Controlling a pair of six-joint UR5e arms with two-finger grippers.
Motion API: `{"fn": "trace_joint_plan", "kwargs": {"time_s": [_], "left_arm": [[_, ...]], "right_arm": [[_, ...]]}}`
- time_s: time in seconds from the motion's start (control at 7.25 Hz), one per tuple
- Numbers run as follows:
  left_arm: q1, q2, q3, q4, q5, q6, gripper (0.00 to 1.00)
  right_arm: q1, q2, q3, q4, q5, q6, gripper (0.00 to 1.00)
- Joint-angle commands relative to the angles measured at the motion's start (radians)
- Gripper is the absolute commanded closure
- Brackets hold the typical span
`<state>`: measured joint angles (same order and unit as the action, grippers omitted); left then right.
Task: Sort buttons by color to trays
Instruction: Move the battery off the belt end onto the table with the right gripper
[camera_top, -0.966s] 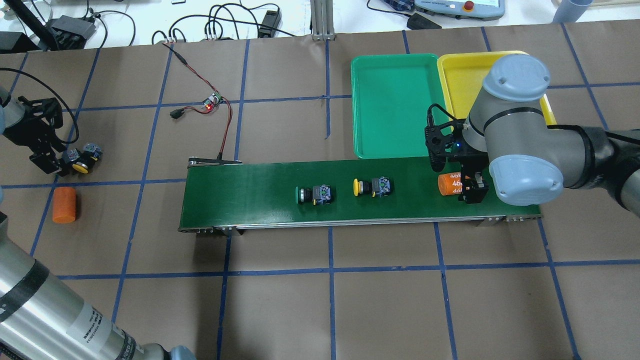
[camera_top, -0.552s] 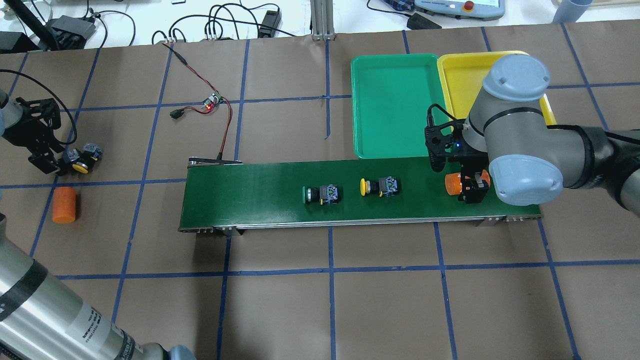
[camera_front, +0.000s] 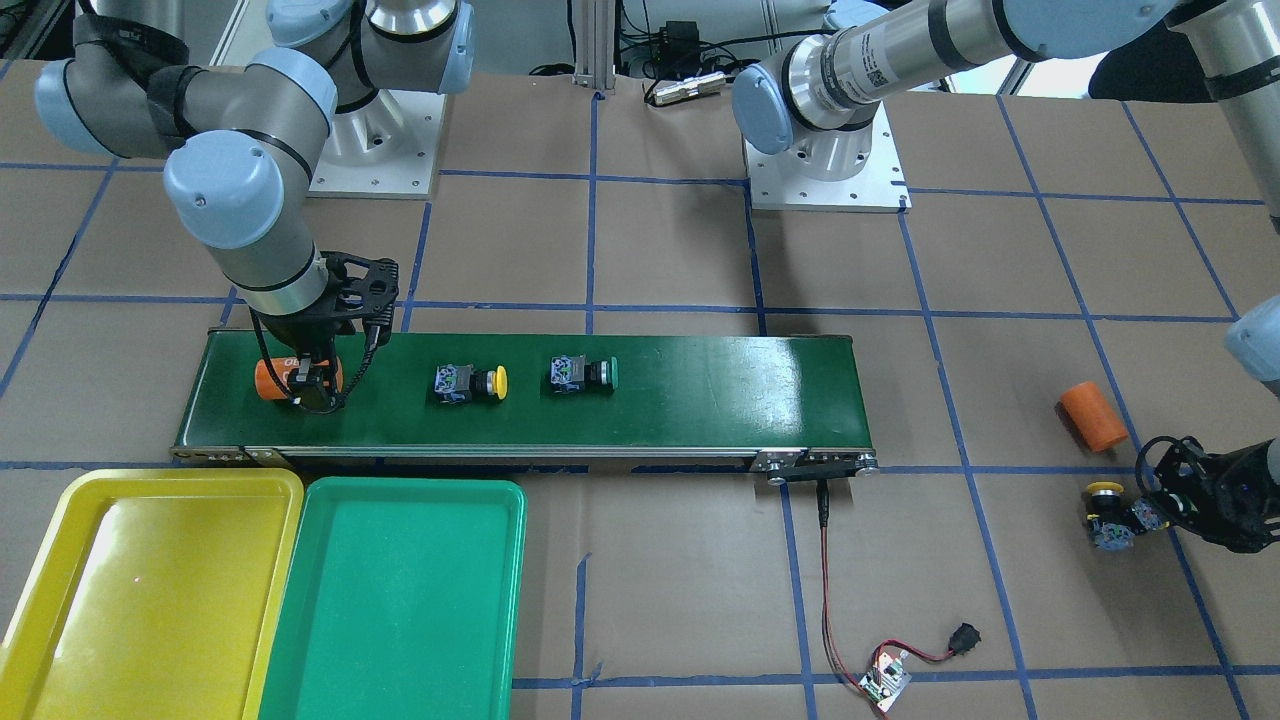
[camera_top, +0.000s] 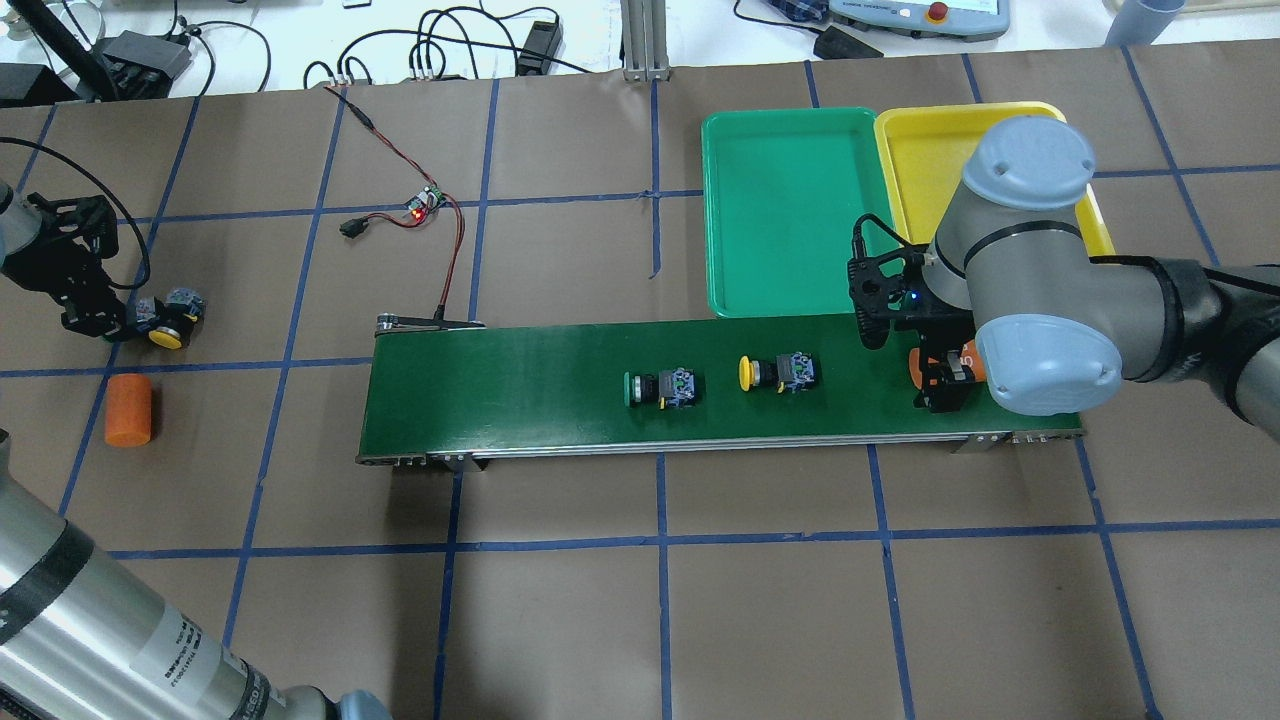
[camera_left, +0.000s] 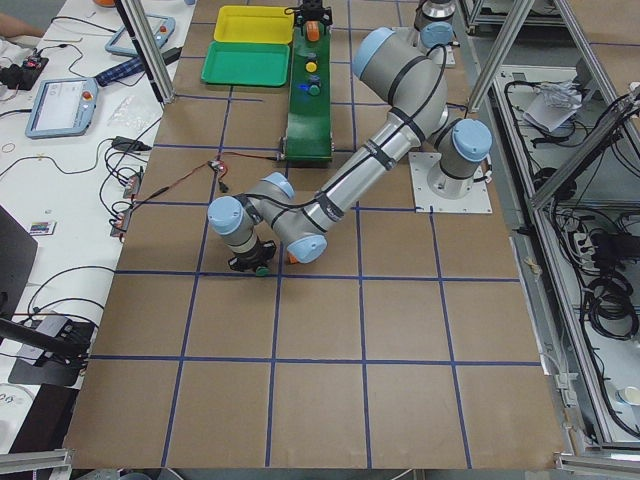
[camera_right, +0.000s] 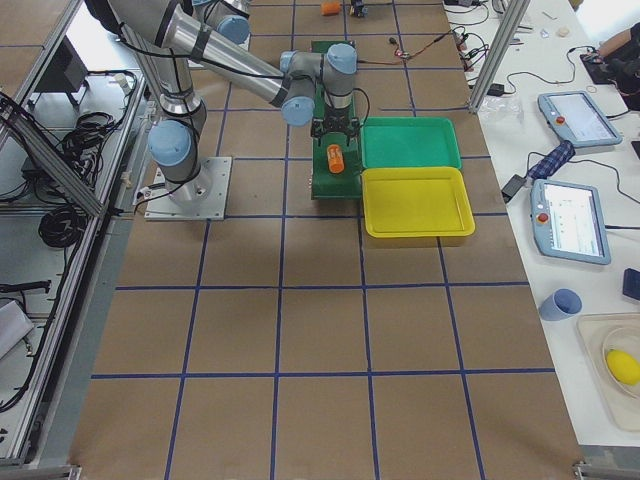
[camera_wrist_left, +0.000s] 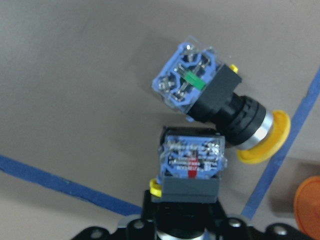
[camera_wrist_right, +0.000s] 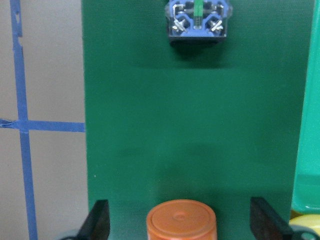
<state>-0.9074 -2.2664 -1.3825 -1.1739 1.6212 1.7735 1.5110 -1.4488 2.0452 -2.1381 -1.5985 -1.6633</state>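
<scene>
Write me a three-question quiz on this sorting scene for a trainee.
1. How many buttons lie on the conveyor belt?
2. What does the open right gripper straddle? A: a blue cup. B: the orange cylinder. C: a red ball.
3. True or false: a button already lies in the green tray.
Key: 1. Two: the green button and the yellow button. 2. B. 3. False; both it and the yellow tray hold nothing.
</scene>
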Motion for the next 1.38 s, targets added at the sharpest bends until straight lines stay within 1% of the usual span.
{"fn": "trace_joint_plan", "kwargs": {"time_s": [0.0, 0.14, 0.28, 0.41, 0.55, 0.69, 0.83, 0.97, 1.1, 1.24], "left_arm": [[-0.013, 0.037, 0.025, -0.056, 0.000, -0.003, 1.00], [-0.019, 0.077, 0.058, -0.131, -0.003, 0.013, 1.00], [-0.066, 0.115, 0.094, -0.214, -0.003, 0.020, 1.00], [-0.150, 0.175, 0.112, -0.333, -0.003, 0.020, 1.00], [-0.212, 0.233, 0.100, -0.452, -0.026, 0.014, 1.00], [-0.279, 0.269, 0.067, -0.464, -0.062, 0.012, 1.00], [-0.350, 0.301, 0.009, -0.463, -0.076, 0.003, 1.00], [-0.384, 0.344, -0.065, -0.463, -0.095, -0.017, 1.00], [-0.392, 0.393, -0.143, -0.454, -0.106, -0.017, 1.00], [-0.395, 0.444, -0.214, -0.449, -0.147, -0.023, 1.00]], "right_arm": [[0.000, 0.002, 0.004, -0.003, 0.000, -0.001, 0.02], [0.000, 0.016, 0.004, -0.005, 0.000, -0.001, 0.02], [0.000, 0.025, 0.004, -0.014, 0.000, -0.001, 0.02], [0.000, 0.022, -0.002, -0.019, 0.000, 0.005, 0.01], [0.000, 0.025, 0.003, -0.019, 0.000, 0.000, 0.01], [0.000, 0.025, 0.003, -0.020, 0.000, 0.003, 0.01], [0.000, 0.025, 0.003, -0.020, -0.001, 0.005, 0.00], [0.000, 0.025, 0.003, -0.020, 0.000, 0.005, 0.00], [0.000, 0.025, 0.004, -0.020, -0.004, 0.000, 0.00], [0.000, 0.027, 0.001, -0.020, -0.003, 0.002, 0.00]]}}
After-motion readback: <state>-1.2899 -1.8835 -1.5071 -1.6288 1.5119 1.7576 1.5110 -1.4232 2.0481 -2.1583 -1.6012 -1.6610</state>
